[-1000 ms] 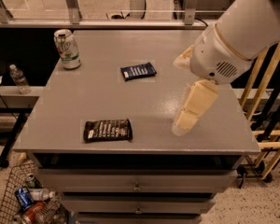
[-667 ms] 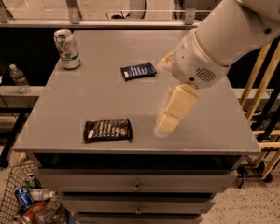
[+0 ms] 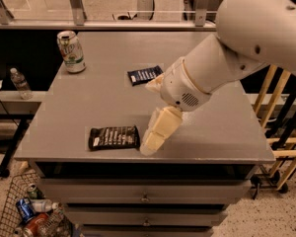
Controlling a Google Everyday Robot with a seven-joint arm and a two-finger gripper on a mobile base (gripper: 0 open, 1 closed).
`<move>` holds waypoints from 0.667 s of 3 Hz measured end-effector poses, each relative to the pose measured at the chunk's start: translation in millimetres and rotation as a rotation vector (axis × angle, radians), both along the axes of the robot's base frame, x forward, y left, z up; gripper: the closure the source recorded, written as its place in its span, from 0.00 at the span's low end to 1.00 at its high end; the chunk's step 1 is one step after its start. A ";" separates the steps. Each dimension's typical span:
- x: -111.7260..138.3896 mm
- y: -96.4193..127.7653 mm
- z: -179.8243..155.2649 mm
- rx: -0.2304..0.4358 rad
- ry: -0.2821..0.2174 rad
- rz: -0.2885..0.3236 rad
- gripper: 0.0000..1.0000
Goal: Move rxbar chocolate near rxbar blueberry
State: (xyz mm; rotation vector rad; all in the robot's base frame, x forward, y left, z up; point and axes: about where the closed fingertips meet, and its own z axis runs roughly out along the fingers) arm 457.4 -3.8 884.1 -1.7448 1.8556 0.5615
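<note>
From my station I see the cream-coloured gripper hanging low over the front edge of the flat grey table top, angled down and to the left at the end of the thick white arm. Its tip sits just beside the right end of the rxbar chocolate, a flat rectangular black-brown wrapper with white lettering. I cannot say whether the two touch. The gripper is fully open.

The rxbar chocolate lies flat near the front edge of the table, its long side running along that edge. The rxbar blueberry, a smaller flat dark navy wrapper with white lettering, lies further back near the middle of the table. It is slightly tilted, just beside the arm's wrist, and well apart from the chocolate bar.

A green and white drink can stands upright at the back left corner. Left of the table, a clear plastic bottle stands on a lower ledge. A wire basket on the floor holds cans.
</note>
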 end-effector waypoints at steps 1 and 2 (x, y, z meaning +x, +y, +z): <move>5.5 13.2 -15.9 0.032 0.019 0.002 0.00; 5.8 27.6 -15.2 0.051 -0.005 -0.003 0.00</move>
